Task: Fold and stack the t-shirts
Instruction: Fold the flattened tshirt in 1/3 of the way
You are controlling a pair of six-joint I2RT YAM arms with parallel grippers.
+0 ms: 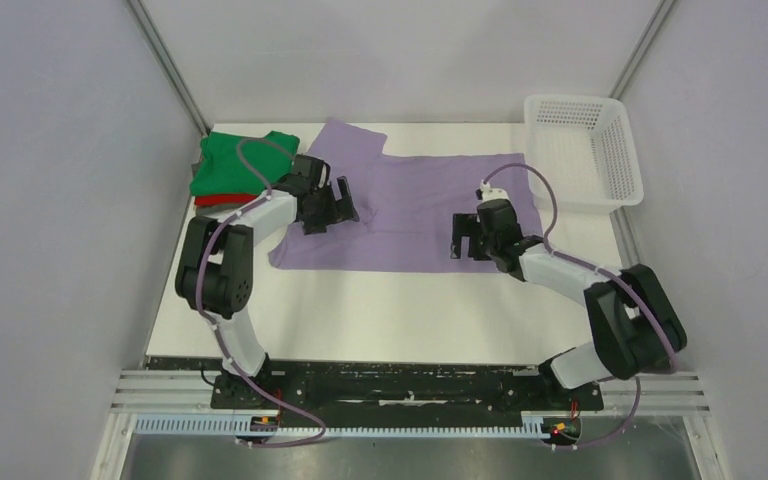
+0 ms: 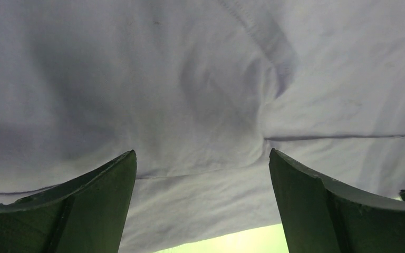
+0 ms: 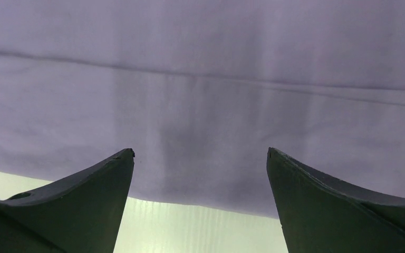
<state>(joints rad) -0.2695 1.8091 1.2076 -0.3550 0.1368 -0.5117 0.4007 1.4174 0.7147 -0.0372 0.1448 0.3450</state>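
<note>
A lilac t-shirt [image 1: 405, 205] lies spread flat on the white table; it fills most of both wrist views [image 2: 190, 95] [image 3: 200, 79]. A folded green t-shirt [image 1: 235, 165] lies on a red one [image 1: 218, 201] at the back left. A dark greyish shirt is in view under the red one. My left gripper [image 1: 332, 212] is open and empty, low over the lilac shirt's left part near a sleeve; in the left wrist view [image 2: 202, 158] wrinkled cloth lies between its tips. My right gripper [image 1: 466, 238] is open and empty over the shirt's near edge [image 3: 201, 155].
A white plastic mesh basket [image 1: 585, 150] stands at the back right. Grey walls close in the table on the left, back and right. Bare table [image 1: 390, 310] lies between the lilac shirt and the arm bases.
</note>
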